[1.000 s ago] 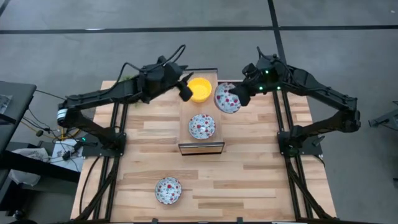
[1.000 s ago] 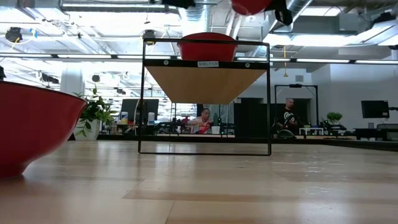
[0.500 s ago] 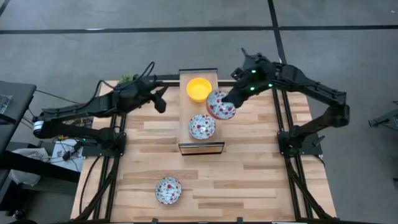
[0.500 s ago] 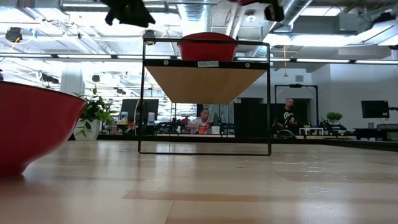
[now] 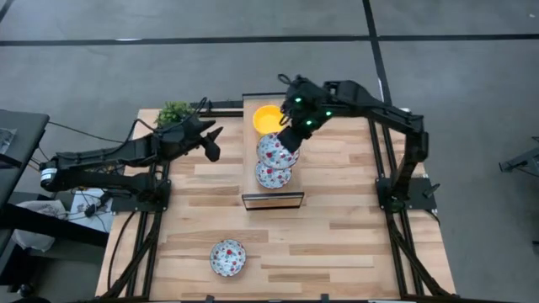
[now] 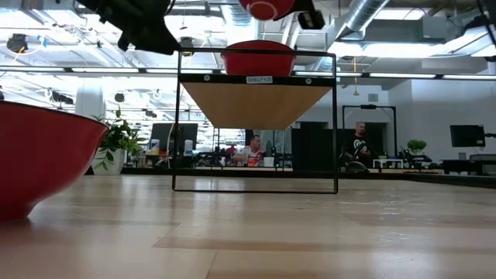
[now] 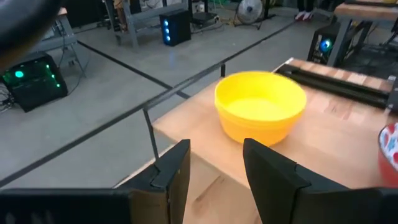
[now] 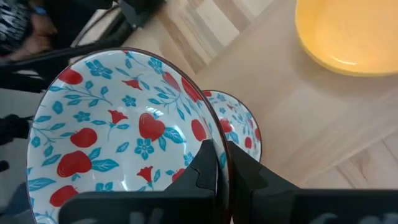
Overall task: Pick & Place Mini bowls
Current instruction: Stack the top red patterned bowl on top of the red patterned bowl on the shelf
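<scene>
A white floral mini bowl hangs in my right gripper above the raised wooden shelf, tilted over a second floral bowl that rests on its base on the shelf top. A yellow bowl stands on the shelf's far end. A third floral bowl sits on the table near its front edge. My left gripper is open, left of the shelf; its wrist view shows the yellow bowl ahead of the gripper. In the low view the held bowl's red underside shows above the shelf. My right gripper pinches the floral bowl by its rim, one finger inside the bowl and one outside. The bowl is lifted clear and tilted, above the floral bowl on the shelf.
A small green potted plant stands at the table's far left corner, close to the left arm. The shelf's black frame rises mid-table. The near bowl's red side fills the low view's left. Bare wood lies right of the shelf.
My left gripper has drawn back from the yellow bowl toward the table's left edge and dropped lower. My right gripper has carried the floral bowl from right of the shelf leftward, over the shelf and the floral bowl standing on it.
</scene>
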`<state>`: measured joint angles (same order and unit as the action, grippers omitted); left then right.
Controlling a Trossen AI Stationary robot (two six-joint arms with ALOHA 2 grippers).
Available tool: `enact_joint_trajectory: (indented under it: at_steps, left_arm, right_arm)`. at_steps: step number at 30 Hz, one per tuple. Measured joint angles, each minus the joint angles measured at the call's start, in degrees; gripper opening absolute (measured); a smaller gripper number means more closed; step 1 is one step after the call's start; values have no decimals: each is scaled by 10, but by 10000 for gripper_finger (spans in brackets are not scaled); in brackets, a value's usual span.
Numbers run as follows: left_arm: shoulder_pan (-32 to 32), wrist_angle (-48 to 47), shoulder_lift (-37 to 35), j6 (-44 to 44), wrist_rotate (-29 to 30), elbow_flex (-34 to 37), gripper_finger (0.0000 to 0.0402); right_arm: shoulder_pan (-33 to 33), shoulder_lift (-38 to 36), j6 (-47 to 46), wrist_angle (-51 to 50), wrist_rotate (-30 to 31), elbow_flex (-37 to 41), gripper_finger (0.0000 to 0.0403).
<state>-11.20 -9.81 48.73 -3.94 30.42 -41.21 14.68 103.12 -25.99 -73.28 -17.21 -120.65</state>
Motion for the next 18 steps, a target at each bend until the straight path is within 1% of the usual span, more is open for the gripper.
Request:
enact_joint_trajectory:
  at_steps: [3, 6, 8, 13, 18]
  left_arm:
    - [0, 1, 0, 0, 0, 14, 147]
    - [0, 4, 0, 0, 0, 24, 147]
    - [0, 4, 0, 0, 0, 29, 147]
    - [0, 9, 0, 0, 0, 39, 147]
    - [0, 13, -5, 0, 0, 53, 147]
  right_arm:
    - [-11, 32, 1, -14, 16, -32, 1]
    - [-22, 55, 1, -24, 28, -47, 2]
    - [-29, 66, -2, -24, 32, -49, 2]
    - [-48, 91, -4, -38, 67, -48, 2]
    - [-59, 106, -6, -43, 83, -48, 1]
